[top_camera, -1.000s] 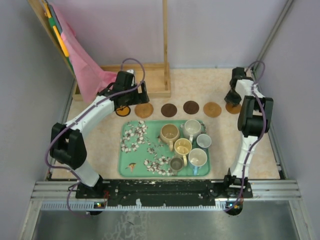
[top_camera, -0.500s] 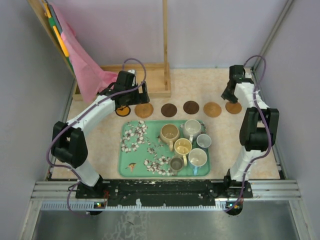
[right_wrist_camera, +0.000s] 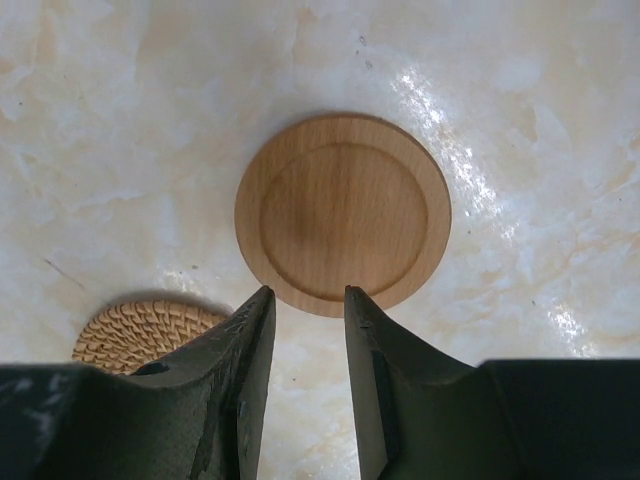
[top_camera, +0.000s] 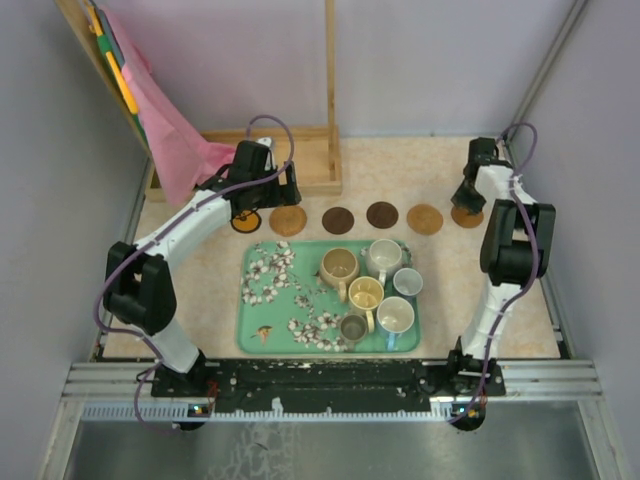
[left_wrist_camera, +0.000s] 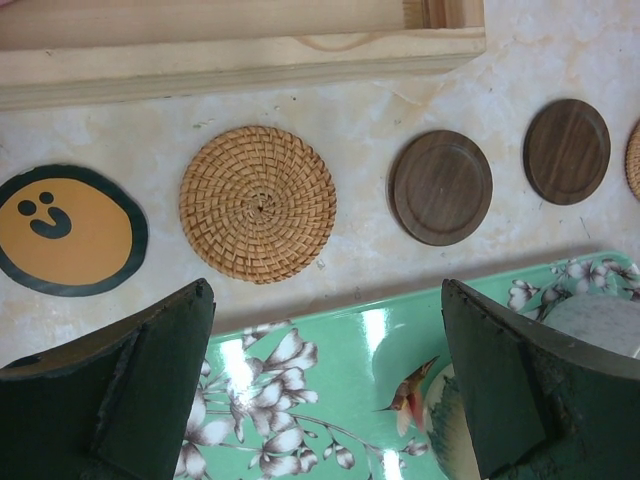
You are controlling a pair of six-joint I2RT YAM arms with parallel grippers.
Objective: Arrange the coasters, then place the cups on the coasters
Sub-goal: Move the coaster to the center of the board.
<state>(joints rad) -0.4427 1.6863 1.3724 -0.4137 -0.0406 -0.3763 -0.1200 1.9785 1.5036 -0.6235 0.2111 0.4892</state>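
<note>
The right pincer (right_wrist_camera: 307,296) stands narrow, with nothing between its fingers. The light wood coaster (right_wrist_camera: 343,212) lies flat on the desk (right_wrist_camera: 100,100) just ahead of the fingertips; a rattan coaster (right_wrist_camera: 140,325) is partly hidden behind one finger. The left pincer (left_wrist_camera: 325,290) stands wide and empty over the green tray (left_wrist_camera: 330,360) edge. A woven coaster (left_wrist_camera: 258,204) lies directly ahead, apart. The cups (top_camera: 370,290) sit on the tray.

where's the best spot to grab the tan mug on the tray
Likely the rim on its left side, coming straight down. The tan mug stands upright, mouth open, so the wall can be pinched inside and out. The grey cup and yellow cup crowd its right and near sides; the tray to its left holds no cups.
</note>
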